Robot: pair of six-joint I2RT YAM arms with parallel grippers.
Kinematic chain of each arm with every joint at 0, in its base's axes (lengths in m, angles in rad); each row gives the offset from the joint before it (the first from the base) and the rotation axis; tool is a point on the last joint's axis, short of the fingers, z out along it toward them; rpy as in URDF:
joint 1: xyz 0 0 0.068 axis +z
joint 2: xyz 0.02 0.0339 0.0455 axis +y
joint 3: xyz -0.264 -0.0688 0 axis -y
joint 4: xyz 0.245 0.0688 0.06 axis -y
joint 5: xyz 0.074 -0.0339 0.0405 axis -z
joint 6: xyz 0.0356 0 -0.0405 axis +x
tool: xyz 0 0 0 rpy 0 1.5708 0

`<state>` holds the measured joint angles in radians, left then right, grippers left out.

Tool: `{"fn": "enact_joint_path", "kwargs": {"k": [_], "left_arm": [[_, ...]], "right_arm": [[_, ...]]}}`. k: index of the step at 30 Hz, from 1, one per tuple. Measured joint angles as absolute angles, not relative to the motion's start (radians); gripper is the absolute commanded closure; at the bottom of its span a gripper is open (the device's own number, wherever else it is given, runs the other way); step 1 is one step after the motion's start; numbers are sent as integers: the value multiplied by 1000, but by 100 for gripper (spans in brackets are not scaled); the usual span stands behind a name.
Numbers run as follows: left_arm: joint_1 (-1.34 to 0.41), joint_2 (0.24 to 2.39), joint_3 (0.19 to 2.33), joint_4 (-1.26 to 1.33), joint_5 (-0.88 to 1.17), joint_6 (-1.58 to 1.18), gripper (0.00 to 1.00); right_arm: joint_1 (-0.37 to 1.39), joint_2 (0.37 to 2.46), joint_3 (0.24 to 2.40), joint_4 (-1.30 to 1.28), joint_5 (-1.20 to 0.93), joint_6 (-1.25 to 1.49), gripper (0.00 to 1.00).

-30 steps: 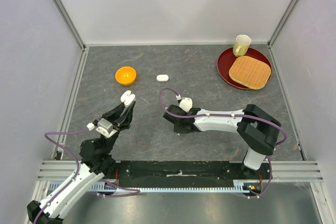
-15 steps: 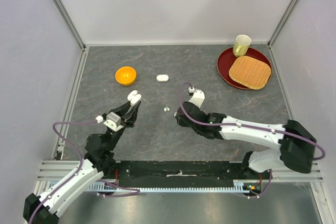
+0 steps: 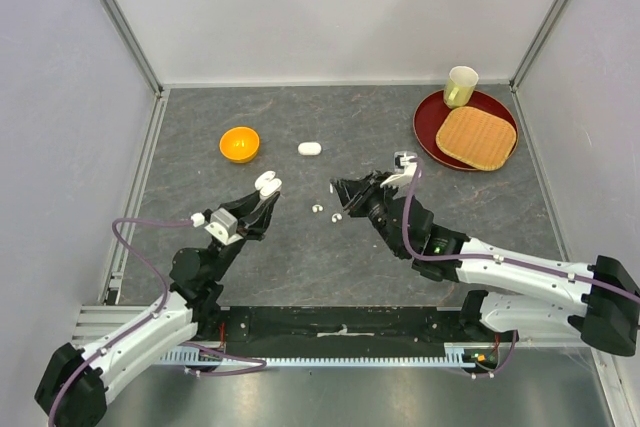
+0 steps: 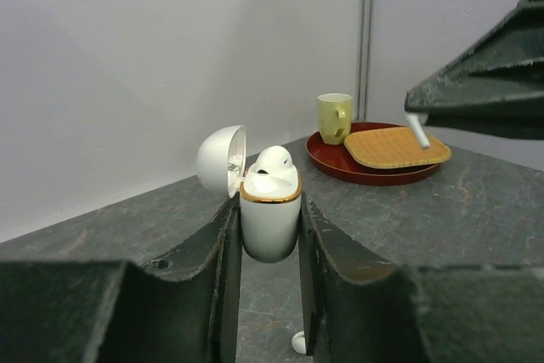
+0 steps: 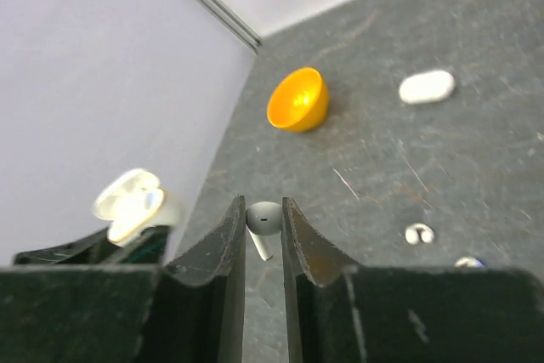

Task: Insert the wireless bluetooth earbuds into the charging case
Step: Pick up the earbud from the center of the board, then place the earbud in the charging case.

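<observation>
The grey stone-patterned table carries a red plate at 2 o'clock. The plate bears a woven mat, and a pale yellow-green cup stands at its far edge. An orange bowl sits at 10 o'clock, and a closed white case lies at 12 o'clock of the table's centre. The left gripper is clamped on the charging case, which is white, egg-shaped and gold-rimmed. The case is held upright with its lid swung open, and a seated earbud rests in it. The right gripper, at 3 o'clock of that case and apart from it, pinches the held earbud. This earbud is glossy white, with its rounded head between the fingers and its short stem hanging down. Two loose earbuds lie on the table between the grippers.
</observation>
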<state>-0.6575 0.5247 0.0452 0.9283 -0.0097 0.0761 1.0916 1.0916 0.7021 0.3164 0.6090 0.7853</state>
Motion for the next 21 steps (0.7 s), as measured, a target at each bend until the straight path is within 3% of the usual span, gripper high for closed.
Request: {"fn": "enact_joint_path", "kwargs": {"k": [21], "left_arm": [[-657, 765, 45, 1205, 160, 2, 98]], "right_arm": [[1201, 1204, 702, 764, 627, 591, 100]]}}
